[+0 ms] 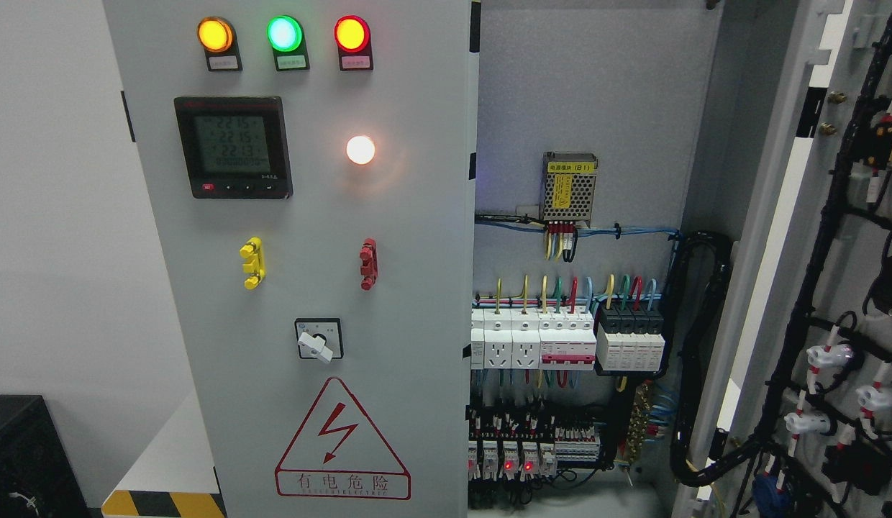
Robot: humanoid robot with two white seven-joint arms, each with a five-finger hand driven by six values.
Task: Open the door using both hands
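Doors of the grey electrical cabinet are seen in two states — the left door (309, 288) is shut, and on it are carried four lit lamps (284, 34), a digital meter (233, 147), a rotary switch (318, 339) and a red warning triangle (342, 442). Beside it, breakers (568, 338) and coloured wiring are exposed. The right door (842, 288) is swung wide open at the far right. Neither robot hand is shown, so no finger state can be told.

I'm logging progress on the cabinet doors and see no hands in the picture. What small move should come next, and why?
Probably bring a robot hand up to the free edge of the left door. That door looks shut, while the right door already stands swung open, baring the wiring inside. No robot hand is in view.
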